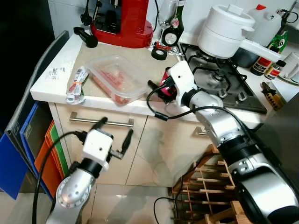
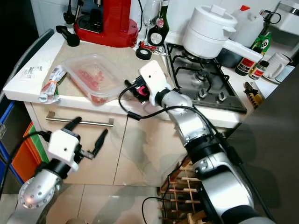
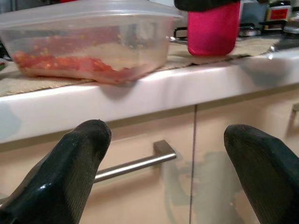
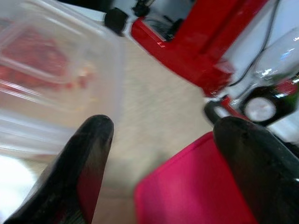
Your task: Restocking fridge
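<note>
Nearest, at about 7 o'clock in the head views, the left gripper (image 1: 113, 135) hangs in front of the drawer (image 1: 100, 122), below the counter edge. Its fingers (image 3: 70, 172) stand wide apart and hold nothing; they point at the drawer handle and up toward the tub, so the arm looks parked and ready rather than at work.

Farther in, near the centre, the right gripper (image 4: 159, 140) reaches over the counter (image 1: 51, 79) edge to a pink cup (image 2: 141, 92) standing upright just beside the tub. Its fingers are spread, one on each side of the cup, and I judge they straddle it without yet pressing; contact cannot be told for sure. The low, level approach suits a side grasp that would keep the cup upright.

At 9 o'clock from the cup, the clear lidded tub (image 1: 117, 78) with red food sits at the counter front, slightly overhanging, easy to reach. A tube (image 1: 77, 84) lies at its 9 o'clock. Beyond, at 12 o'clock, stand the red machine (image 1: 122, 21) and, at 2 o'clock, the white pot (image 1: 224, 30) on the hob.
</note>
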Available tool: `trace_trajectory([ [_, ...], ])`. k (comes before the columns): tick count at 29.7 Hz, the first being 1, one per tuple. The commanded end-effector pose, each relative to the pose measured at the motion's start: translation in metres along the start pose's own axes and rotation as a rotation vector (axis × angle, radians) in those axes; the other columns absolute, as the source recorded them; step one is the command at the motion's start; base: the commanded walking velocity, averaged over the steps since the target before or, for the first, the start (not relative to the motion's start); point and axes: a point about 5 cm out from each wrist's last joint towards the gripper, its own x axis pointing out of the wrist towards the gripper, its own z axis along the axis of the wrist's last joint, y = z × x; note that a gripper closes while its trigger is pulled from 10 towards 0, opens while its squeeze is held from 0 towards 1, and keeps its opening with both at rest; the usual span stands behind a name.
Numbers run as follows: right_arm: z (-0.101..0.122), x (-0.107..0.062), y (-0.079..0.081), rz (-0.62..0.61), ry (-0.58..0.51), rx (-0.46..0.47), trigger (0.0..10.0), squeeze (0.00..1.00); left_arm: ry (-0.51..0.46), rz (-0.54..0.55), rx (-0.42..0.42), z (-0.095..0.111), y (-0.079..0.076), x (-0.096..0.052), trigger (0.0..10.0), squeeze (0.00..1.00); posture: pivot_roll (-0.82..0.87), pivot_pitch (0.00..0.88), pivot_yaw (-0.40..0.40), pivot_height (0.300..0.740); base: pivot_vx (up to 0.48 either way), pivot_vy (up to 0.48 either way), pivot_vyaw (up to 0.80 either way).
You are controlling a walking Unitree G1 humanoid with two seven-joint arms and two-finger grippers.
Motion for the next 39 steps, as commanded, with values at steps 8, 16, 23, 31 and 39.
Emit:
trace_trajectory([
  [8,-0.002,0.001,-0.034,-0.139,0.059,-0.170,10.0,0.00,-0.046,-0.063,-0.006,-0.001,-0.013,0.001,10.0,0.00,0.20,0.000,-0.209,0.740,0.000,0.000,0.00],
  [16,0.058,-0.001,-0.090,-0.450,-0.052,-0.474,10.0,0.00,-0.062,-0.051,0.005,-0.002,-0.015,0.004,10.0,0.00,0.19,0.000,-0.201,0.740,0.000,0.000,0.00],
  [23,0.083,-0.005,-0.105,-0.535,-0.114,-0.537,10.0,0.00,-0.069,-0.030,-0.007,-0.002,-0.013,0.008,10.0,0.00,0.19,0.001,-0.205,0.740,0.000,0.000,0.00],
  [31,0.073,0.006,-0.070,-0.368,-0.243,-0.345,10.0,0.00,-0.072,0.018,-0.034,0.002,-0.009,0.013,10.0,0.00,0.18,0.006,-0.203,0.740,0.000,0.000,0.00],
  [39,0.025,0.009,-0.027,-0.290,-0.207,0.009,10.0,0.00,-0.093,0.006,-0.035,0.006,-0.011,0.016,10.0,0.00,0.17,0.014,-0.195,0.740,0.000,0.000,0.00],
])
